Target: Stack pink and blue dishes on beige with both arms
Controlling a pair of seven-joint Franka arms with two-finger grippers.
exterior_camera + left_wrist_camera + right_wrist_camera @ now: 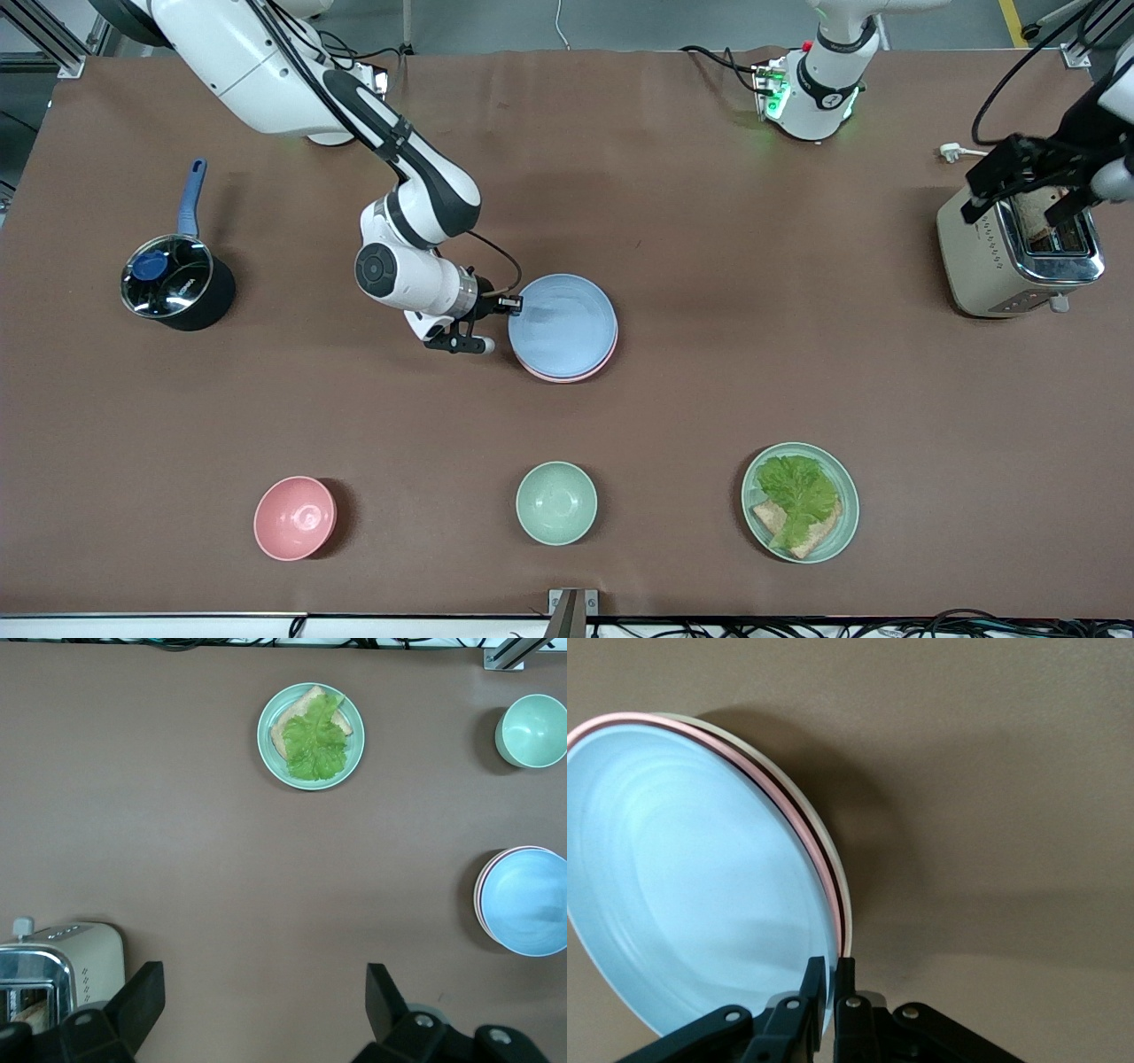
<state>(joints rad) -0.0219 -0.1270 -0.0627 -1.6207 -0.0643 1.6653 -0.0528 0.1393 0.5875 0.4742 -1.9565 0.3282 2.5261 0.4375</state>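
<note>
The light blue plate (pixel 563 323) lies on the pale pink plate (pixel 571 376) in the middle of the table. In the right wrist view the blue plate (pixel 700 886) tops the pink rim (pixel 602 724), and the cream-beige plate's rim (pixel 833 859) shows under both. My right gripper (pixel 516 304) (pixel 830 964) is shut on the blue plate's rim, at the side toward the right arm's end of the table. My left gripper (pixel 1019 199) (pixel 266 988) hangs open and empty above the toaster. The left wrist view shows the blue plate (pixel 532 904) some way off from that gripper.
A black pot (pixel 173 285) with a blue handle stands toward the right arm's end. Near the front camera are a pink bowl (pixel 294 517), a mint-green bowl (pixel 556 502) and a mint-green plate (pixel 846 523) with bread and lettuce. The toaster (pixel 1001 266) stands at the left arm's end.
</note>
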